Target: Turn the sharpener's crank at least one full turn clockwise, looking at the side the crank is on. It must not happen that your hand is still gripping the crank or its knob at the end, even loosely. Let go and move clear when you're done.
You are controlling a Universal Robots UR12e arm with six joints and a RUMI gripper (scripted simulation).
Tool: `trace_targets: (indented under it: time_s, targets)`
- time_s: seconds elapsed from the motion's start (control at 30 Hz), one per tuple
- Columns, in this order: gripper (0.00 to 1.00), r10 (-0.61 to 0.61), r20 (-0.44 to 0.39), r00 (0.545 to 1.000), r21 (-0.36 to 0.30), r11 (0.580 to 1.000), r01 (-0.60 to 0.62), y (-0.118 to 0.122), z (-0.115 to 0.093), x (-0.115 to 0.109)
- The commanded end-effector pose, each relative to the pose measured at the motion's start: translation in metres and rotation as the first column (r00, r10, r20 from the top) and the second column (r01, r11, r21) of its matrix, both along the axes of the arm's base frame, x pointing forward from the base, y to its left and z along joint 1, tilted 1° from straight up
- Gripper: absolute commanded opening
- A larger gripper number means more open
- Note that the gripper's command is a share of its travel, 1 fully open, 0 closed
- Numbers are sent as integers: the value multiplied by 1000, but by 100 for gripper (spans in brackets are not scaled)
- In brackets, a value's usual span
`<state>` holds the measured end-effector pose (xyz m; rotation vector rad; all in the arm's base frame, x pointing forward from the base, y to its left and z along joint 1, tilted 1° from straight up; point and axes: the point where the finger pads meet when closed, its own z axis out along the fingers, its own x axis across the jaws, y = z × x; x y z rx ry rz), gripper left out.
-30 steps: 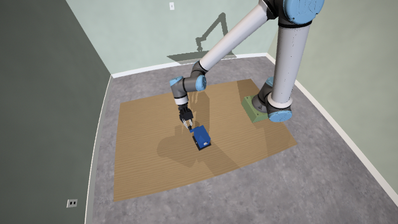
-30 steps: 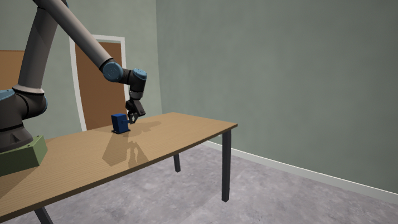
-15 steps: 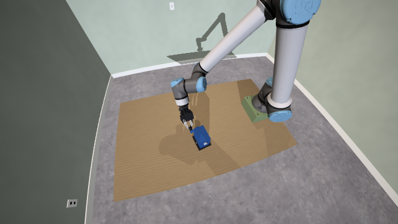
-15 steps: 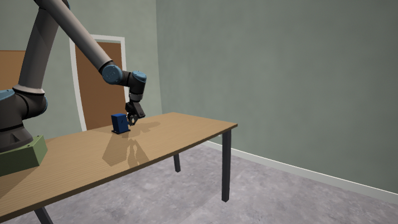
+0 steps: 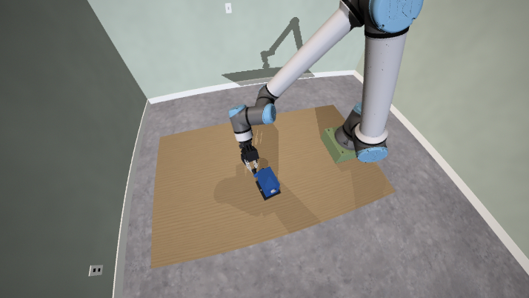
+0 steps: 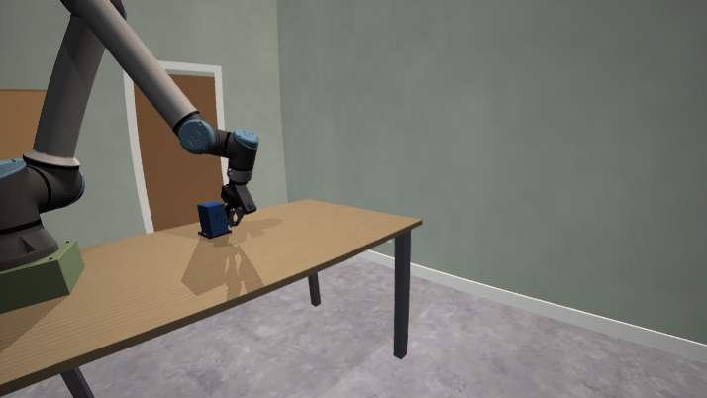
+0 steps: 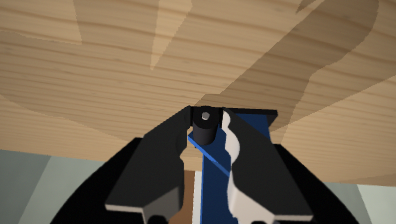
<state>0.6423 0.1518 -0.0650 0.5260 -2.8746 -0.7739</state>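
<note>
Blue sharpener on tabletop; pincer clamped on its black crank knob.
</note>
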Motion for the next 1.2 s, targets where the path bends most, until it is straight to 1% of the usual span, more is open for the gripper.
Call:
trace_targets:
  time_s: [0.0,0.6,1.17]
  targets:
    - [9,0,1,1000,0,1000,0,-2,-3,-3]
    - [9,0,1,1000,0,1000,0,-7,-12,-17]
    - [9,0,1,1000,0,1000,0,-12,-15,-32]
